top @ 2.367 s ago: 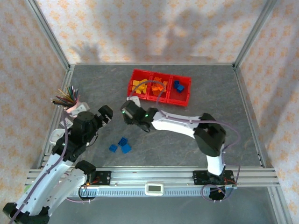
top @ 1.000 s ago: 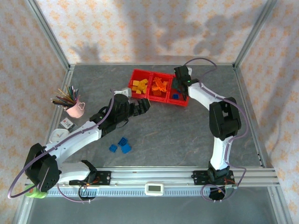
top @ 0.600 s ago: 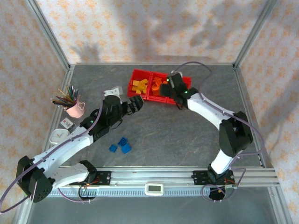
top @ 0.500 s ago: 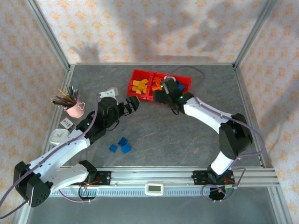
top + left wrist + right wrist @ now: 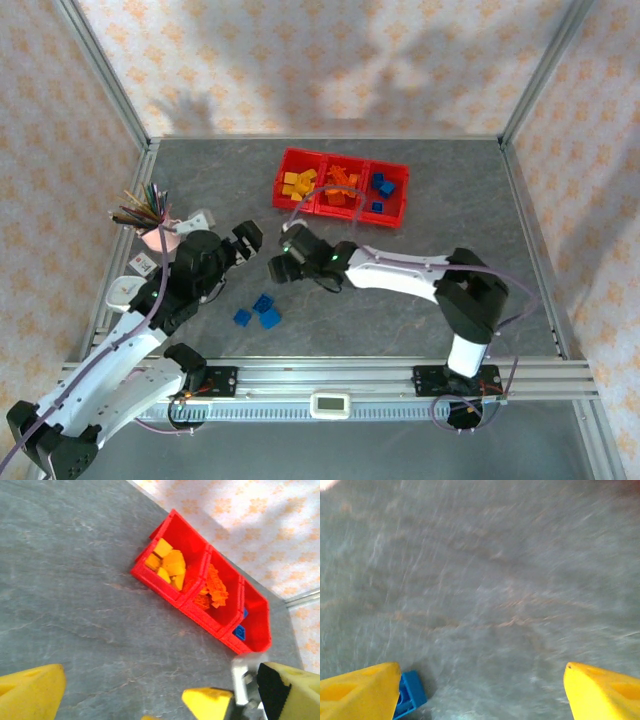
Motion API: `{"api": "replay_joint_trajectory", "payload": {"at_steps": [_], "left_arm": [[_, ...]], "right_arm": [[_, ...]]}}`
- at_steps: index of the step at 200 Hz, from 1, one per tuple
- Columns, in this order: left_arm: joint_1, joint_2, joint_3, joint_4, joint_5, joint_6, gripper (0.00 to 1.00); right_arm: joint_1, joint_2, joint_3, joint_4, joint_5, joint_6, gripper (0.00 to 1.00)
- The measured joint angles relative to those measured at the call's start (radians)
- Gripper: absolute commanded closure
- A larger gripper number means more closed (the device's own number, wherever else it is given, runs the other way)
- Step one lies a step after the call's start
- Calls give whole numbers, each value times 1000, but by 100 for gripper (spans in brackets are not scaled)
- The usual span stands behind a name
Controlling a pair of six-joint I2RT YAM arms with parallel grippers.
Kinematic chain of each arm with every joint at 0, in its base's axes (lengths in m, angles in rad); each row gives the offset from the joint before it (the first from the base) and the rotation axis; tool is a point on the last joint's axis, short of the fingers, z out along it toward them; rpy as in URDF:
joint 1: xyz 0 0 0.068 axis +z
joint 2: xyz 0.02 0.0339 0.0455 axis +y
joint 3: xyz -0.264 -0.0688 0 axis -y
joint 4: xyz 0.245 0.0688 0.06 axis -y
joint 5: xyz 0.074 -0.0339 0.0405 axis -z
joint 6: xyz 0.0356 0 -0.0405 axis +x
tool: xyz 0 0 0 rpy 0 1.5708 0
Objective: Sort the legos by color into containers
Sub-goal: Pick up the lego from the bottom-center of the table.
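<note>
Three blue legos lie loose on the grey table in front of the arms. The red containers stand in a row at the back, with yellow legos in the left bin, orange legos in the middle one and blue legos in the right one. My right gripper hovers just above and right of the loose bricks; it is open and empty, and one blue lego sits beside its left finger. My left gripper is open and empty, looking toward the containers.
A pink cup of coloured pencils stands at the left edge, with small white items in front of it. In the left wrist view the right arm's yellow gripper is close on the right.
My right arm swung from the bins back down to the loose blue bricks. My left arm drew back toward the left and the near side.
</note>
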Motion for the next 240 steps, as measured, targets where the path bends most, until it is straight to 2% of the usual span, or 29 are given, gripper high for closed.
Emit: {"api": "replay_joint_trajectory", "payload": {"at_steps": [63, 147, 195, 240], "left_arm": [[7, -58, -5, -104, -47, -41, 1], [8, -58, -16, -114, -52, -54, 1], [15, -58, -16, -115, -53, -54, 1], [15, -58, -16, -119, -53, -54, 1]], "right_arm": [[124, 128, 53, 3, -27, -39, 12], [149, 217, 115, -6, -53, -116, 13], [149, 271, 173, -37, -40, -129, 24], [131, 274, 187, -54, -37, -121, 40]]}}
